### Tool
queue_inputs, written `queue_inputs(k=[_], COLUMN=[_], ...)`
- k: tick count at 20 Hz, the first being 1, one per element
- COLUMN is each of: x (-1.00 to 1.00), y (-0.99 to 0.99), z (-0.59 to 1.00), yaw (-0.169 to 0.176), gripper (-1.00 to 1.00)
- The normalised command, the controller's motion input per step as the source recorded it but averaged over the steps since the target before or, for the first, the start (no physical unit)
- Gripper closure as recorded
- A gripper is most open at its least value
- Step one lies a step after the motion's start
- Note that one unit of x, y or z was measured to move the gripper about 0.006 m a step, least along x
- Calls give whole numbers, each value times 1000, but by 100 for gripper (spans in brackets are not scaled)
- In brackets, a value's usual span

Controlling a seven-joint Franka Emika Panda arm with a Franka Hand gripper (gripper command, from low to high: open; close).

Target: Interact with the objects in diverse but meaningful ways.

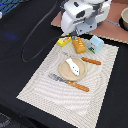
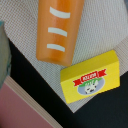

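Observation:
The arm's white head hangs over the far edge of the woven placemat (image 1: 60,75); its gripper (image 1: 73,36) sits low above the orange bread-like block (image 1: 78,46) and the yellow printed block (image 1: 62,41), fingers hidden under the body. In the wrist view the orange block (image 2: 57,27), with white stripes, lies on the mat beside the yellow block (image 2: 91,76), and a fingertip shows at the left edge. The pale blue carton (image 1: 96,45) stands to the exterior view's right of the orange block. A white paddle-like piece (image 1: 73,66) rests on the tan plate (image 1: 64,73).
An orange-handled knife (image 1: 91,61) lies beside the plate and an orange-handled fork (image 1: 70,81) in front of it. A pinkish board (image 1: 110,27) with a bowl (image 1: 124,19) sits at the back right. Black tabletop (image 1: 20,40) surrounds the mat.

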Motion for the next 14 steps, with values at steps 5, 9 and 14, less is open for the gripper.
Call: queue_inputs(k=[5, 9, 14], x=[-325, -203, -49], y=[262, 256, 200], z=[-323, -299, -294], yaw=[-8, 0, -4], gripper=[-100, -100, -100])
